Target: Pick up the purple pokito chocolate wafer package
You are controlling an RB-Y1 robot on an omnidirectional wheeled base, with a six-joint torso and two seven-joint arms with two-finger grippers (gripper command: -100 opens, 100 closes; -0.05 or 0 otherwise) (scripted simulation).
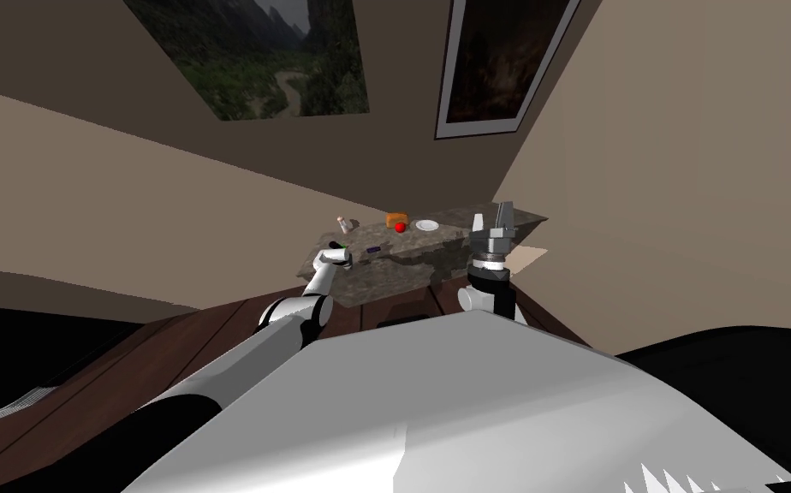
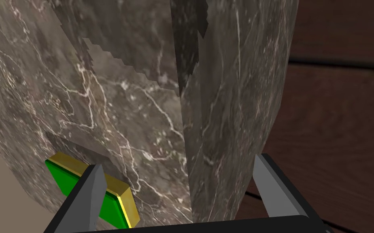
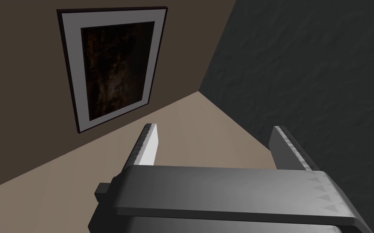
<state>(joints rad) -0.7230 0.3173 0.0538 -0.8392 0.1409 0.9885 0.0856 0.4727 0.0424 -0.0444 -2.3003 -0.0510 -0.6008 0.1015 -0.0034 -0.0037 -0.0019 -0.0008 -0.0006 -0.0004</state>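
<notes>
Hovering over the marble worktop, the left jaws stand open and empty, likely ready to drop around the purple pack, which lies flat near them, on the side toward the right arm. A green box sits right by one left jaw and could get bumped; the right jaws, open too, wait up high.
</notes>
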